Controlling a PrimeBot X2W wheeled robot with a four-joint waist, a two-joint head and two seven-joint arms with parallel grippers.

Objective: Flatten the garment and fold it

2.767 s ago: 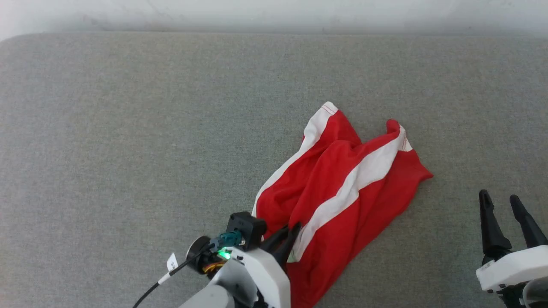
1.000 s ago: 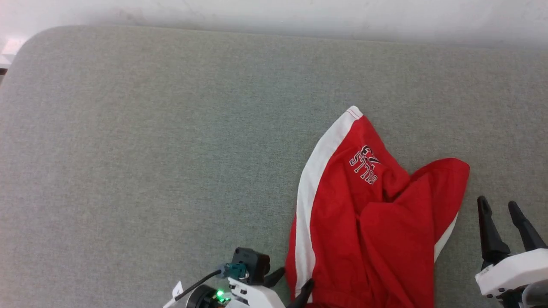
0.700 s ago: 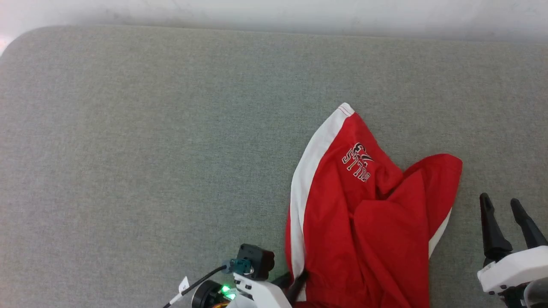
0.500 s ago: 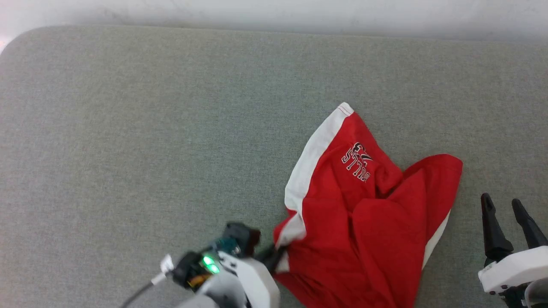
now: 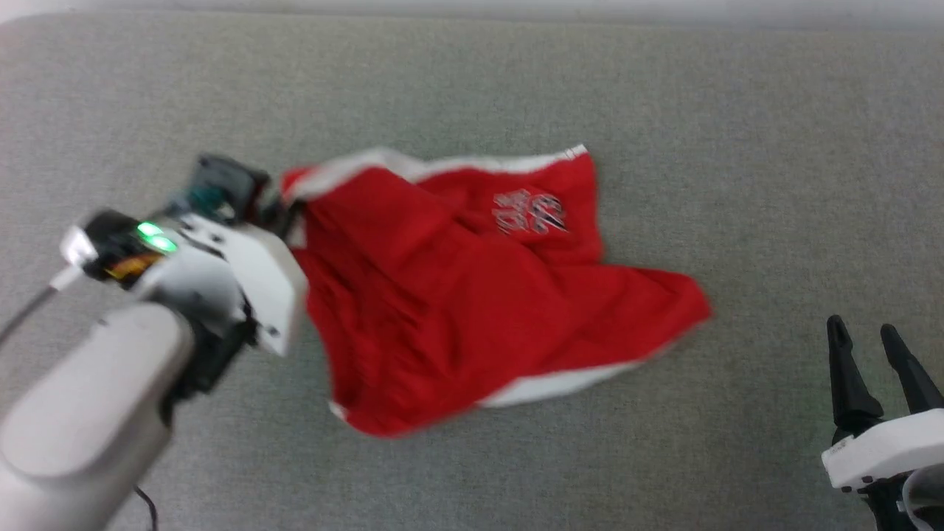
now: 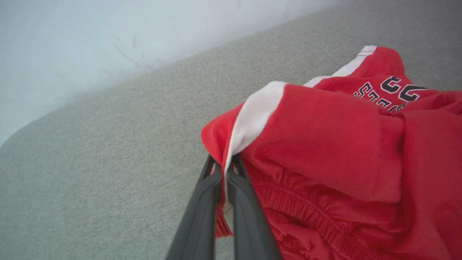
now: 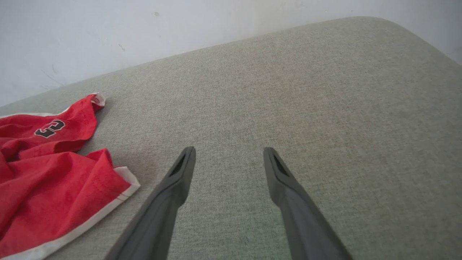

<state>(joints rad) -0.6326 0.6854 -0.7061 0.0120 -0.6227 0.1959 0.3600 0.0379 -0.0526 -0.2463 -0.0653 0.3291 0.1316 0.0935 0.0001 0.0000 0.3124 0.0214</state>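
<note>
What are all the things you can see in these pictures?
shorts: one, bright red, crumpled in the middle of the padded surface, one corner pinched by the left pincer
side stripes: two, white, along the far and near edges of the shorts
logo: one, white and dark print, on the far part of the shorts
padded surface: one, grey-green fabric, under everything
wall: one, white, behind the surface
left pincer: one, dark, shut on the shorts' corner
right pincer: one, dark, open, at the lower right, apart from the shorts
</note>
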